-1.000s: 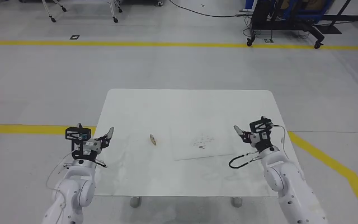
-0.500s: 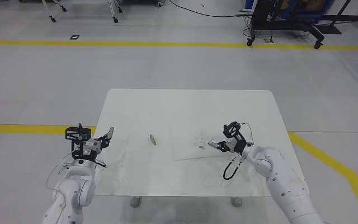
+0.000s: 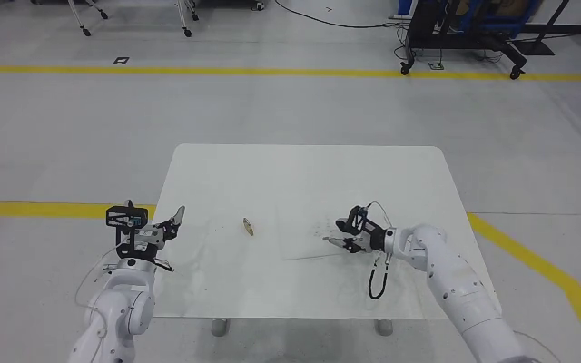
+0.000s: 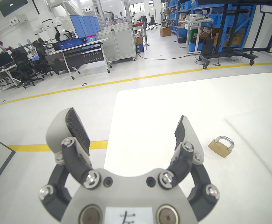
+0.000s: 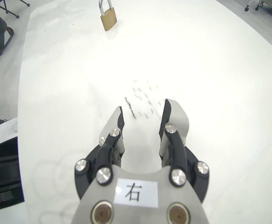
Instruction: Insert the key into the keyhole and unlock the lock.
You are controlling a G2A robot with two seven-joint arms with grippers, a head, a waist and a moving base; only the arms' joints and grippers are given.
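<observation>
Right wrist view, key (image 5: pixel 130 107) faint, lock (image 5: pixel 108 20) cropped

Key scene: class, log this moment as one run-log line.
right gripper: closing, key just ahead | left gripper: open, at table edge | padlock: untouched on table

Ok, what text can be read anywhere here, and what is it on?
"右": right-wrist label, behind the right gripper.
"左", cut at the frame edge: left-wrist label, behind the left gripper.
Engraving on the padlock shackle: too small to read.
</observation>
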